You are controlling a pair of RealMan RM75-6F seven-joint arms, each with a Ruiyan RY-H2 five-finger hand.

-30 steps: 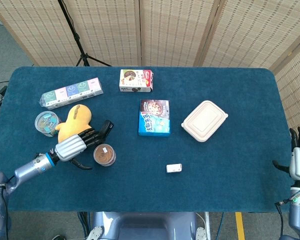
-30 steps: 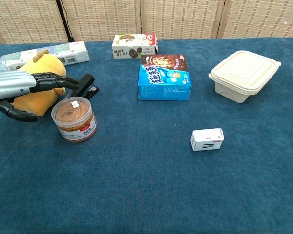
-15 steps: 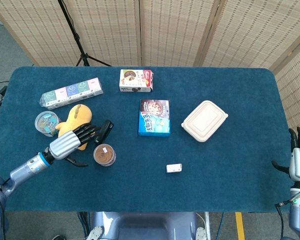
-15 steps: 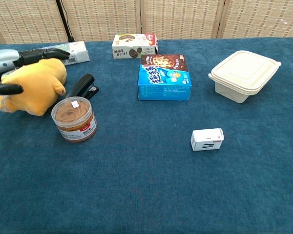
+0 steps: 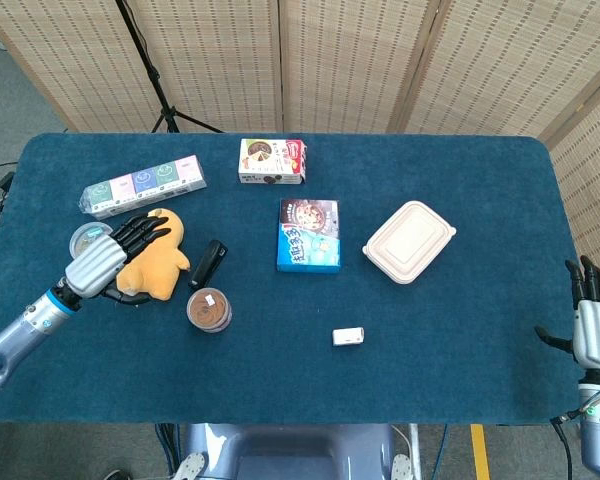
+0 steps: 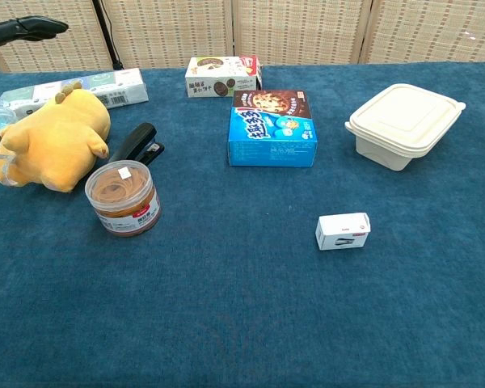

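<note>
In the chest view the left hand (image 6: 20,29) is showing only as dark fingertips at the top left edge, the rest being cut off. In the head view it (image 5: 108,260) is covering part of the plush toy (image 5: 152,262) and of the cup (image 5: 83,238) behind it. The right hand (image 5: 597,320) is sitting at the frame's right edge, its arm cut off below. Print on the small white box (image 5: 348,336) is reading too small to tell.

Bright, even overhead light, soft short shadows beneath the objects, both views sharp, no glare or blur.
</note>
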